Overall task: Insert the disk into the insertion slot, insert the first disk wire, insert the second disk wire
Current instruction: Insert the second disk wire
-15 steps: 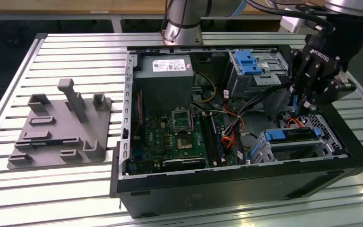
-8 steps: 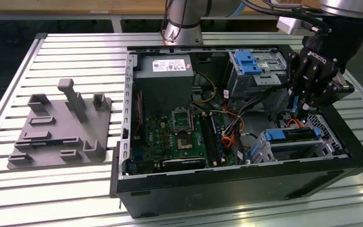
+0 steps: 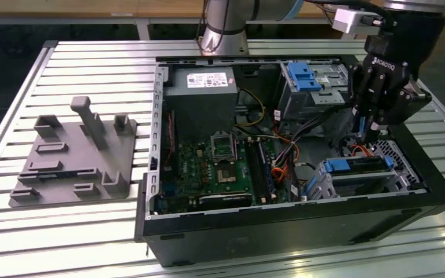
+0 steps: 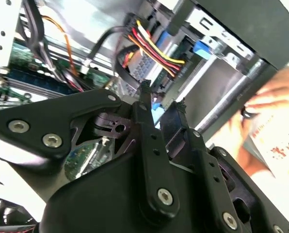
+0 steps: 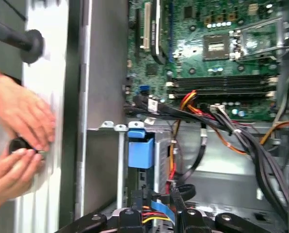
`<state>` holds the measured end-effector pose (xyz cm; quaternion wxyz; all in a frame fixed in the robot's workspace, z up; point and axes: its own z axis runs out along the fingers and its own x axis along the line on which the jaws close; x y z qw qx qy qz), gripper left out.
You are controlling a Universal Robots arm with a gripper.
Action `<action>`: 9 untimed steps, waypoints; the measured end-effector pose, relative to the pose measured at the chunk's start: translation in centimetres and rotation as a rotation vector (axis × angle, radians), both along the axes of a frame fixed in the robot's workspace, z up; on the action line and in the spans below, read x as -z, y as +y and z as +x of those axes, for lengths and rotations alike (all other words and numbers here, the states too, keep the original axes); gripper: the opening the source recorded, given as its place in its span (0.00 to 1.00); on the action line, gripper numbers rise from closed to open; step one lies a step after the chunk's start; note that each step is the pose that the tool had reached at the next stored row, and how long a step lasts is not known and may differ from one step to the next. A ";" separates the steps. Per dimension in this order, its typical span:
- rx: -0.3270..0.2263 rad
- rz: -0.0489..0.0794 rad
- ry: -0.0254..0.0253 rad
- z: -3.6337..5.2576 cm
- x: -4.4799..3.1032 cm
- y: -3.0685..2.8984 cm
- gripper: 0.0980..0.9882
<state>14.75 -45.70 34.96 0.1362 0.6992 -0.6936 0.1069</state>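
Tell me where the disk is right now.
The disk sits in the insertion slot, in the corner of the computer case on the exterior view's right, just under the gripper.

My arm (image 3: 224,23) stands at twelve o'clock in the exterior view and reaches across to two o'clock. There the wrist (image 3: 412,29) bends down, and the gripper (image 3: 359,138) hangs tip toward six o'clock, leaning slightly toward seven.
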 end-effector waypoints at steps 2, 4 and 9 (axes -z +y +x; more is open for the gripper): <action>0.000 -0.026 -0.0001 -0.03 0.11 0.46 0.30; 0.000 -0.034 -0.0011 -0.13 0.30 0.83 0.30; -0.003 -0.069 -0.0016 -0.30 0.63 1.28 0.30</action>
